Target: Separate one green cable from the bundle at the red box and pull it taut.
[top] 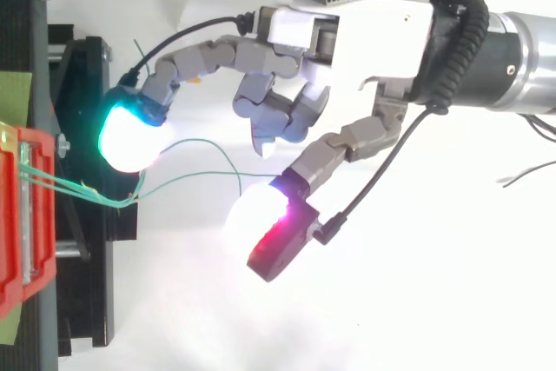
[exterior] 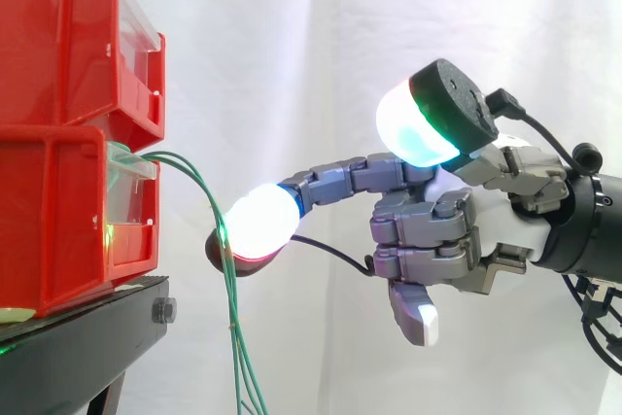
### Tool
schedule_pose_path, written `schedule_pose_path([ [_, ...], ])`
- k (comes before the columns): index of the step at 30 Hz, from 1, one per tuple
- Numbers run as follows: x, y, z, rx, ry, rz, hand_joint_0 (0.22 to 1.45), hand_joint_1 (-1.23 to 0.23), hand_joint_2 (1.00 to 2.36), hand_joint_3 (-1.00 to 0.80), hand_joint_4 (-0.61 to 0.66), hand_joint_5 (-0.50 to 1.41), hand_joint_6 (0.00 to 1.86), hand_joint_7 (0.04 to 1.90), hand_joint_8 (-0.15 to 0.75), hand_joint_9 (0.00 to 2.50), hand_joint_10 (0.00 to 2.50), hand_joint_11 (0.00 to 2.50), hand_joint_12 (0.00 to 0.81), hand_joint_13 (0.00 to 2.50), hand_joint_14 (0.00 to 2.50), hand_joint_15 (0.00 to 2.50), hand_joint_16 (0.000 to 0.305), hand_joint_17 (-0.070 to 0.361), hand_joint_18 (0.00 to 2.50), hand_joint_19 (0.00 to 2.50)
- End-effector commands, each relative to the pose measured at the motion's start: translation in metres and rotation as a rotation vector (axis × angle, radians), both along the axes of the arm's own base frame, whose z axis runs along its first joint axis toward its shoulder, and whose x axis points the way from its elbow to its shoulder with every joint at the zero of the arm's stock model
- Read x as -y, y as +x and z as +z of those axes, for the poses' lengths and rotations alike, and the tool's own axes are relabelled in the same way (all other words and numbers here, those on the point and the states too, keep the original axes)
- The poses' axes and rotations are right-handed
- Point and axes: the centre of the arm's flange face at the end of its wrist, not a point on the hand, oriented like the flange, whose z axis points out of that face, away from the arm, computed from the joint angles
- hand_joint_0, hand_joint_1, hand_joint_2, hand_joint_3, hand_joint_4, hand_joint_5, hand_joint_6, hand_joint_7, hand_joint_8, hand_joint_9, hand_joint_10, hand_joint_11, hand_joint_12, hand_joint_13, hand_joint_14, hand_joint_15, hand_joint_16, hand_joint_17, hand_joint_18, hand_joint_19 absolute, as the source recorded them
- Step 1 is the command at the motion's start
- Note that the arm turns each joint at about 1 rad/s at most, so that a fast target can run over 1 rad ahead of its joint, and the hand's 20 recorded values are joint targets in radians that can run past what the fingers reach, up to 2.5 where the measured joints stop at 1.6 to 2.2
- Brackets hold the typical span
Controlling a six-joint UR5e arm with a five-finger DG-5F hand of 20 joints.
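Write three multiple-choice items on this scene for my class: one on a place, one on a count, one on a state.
1. Where do the green cables come out?
A the lower red bin
B the upper red bin
C the white curtain

2. How many red bins are stacked?
A one
B two
C three

3. Below the bin, the cables
A hang loose past the stand
B are wound round the stand
C lie coiled inside a bin

Answers:
1 A, the side view shows them starting at the lower bin's front.
2 B, one bin sits on another.
3 A, they drop freely to the picture's lower edge.
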Motion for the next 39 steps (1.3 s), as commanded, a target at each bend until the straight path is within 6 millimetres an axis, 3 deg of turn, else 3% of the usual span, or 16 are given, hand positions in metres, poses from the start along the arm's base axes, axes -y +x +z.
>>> schedule_pose_path([
  [1, 0.0, 0.0, -0.003, -0.002, -0.003, 0.003, 0.4, -0.68, 1.0, -0.5, 0.31, -0.17, 0.5, 0.74, 0.428, 1.38, 2.5, 1.78, 0.57, 1.42, 2.5, 1.61, 0.083, 0.188, 1.91, 0.16],
  [16, -0.012, 0.013, -0.015, 0.026, -0.006, 0.003, 0.4, -0.68, 1.0, -0.5, 0.31, -0.17, 0.5, 0.74, 0.435, 1.38, 2.5, 1.79, 0.57, 1.42, 2.5, 1.61, 0.083, 0.187, 1.9, 0.17],
  [22, -0.018, 0.018, -0.034, 0.027, 0.003, -0.009, 0.4, -0.68, 1.0, -0.5, 0.31, -0.17, 0.5, 0.74, 0.429, 1.38, 2.5, 1.77, 0.568, 1.42, 2.5, 1.6, 0.083, 0.187, 1.9, 0.17],
  [39, -0.037, 0.023, -0.032, 0.039, 0.11, -0.077, 0.4, -0.68, 1.0, -0.5, 0.31, -0.17, 0.5, 0.73, 0.429, 1.38, 2.5, 1.78, 0.569, 1.41, 2.5, 1.62, 0.083, 0.188, 1.9, 0.17],
])
